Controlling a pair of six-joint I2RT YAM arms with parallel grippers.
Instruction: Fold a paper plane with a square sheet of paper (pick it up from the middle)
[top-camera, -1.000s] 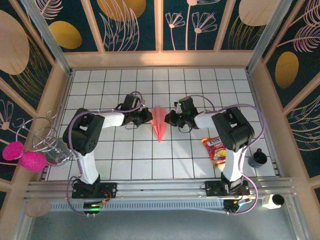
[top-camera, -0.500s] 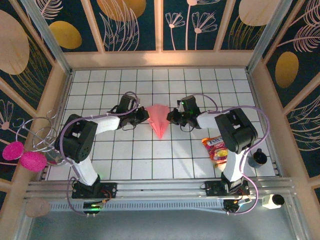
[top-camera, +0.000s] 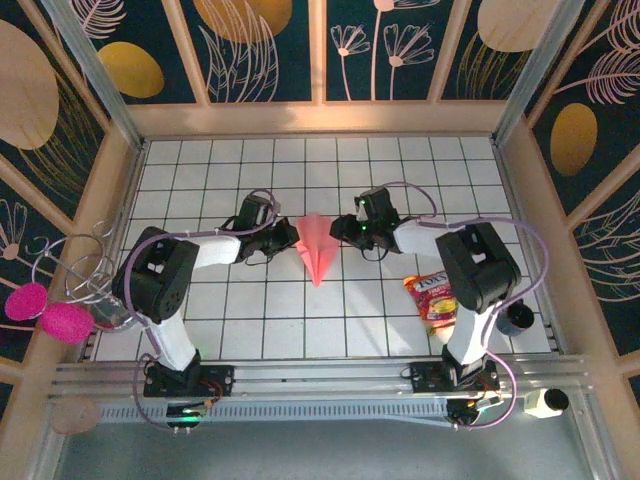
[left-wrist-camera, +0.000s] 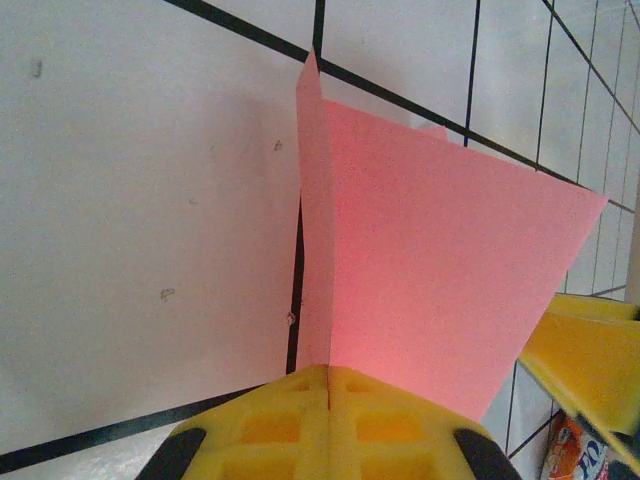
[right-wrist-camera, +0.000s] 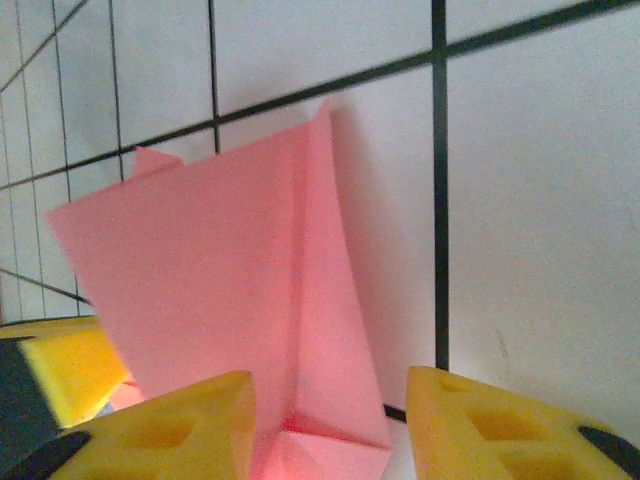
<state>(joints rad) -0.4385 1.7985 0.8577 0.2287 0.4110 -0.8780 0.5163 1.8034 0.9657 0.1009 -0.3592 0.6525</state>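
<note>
On the white, black-gridded table (top-camera: 230, 320), boxed in by dark leaf-patterned walls (top-camera: 260, 50), one salmon-pink paper plane (top-camera: 317, 248) lies at the centre between two grippers, tip toward the near edge. The left gripper (left-wrist-camera: 328, 385) is clamped on the plane's left side, probably to steady it for creasing, while the right gripper (right-wrist-camera: 330, 425) holds its jaws apart either side of the paper, gripping nothing. One snack packet (top-camera: 431, 297) and one dark cup (top-camera: 516, 319) sit well apart to the right.

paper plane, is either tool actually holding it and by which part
The left tool is shut on the paper plane, pinching its left side edge. The right tool stands open astride the opposite edge, gripping nothing.
</note>
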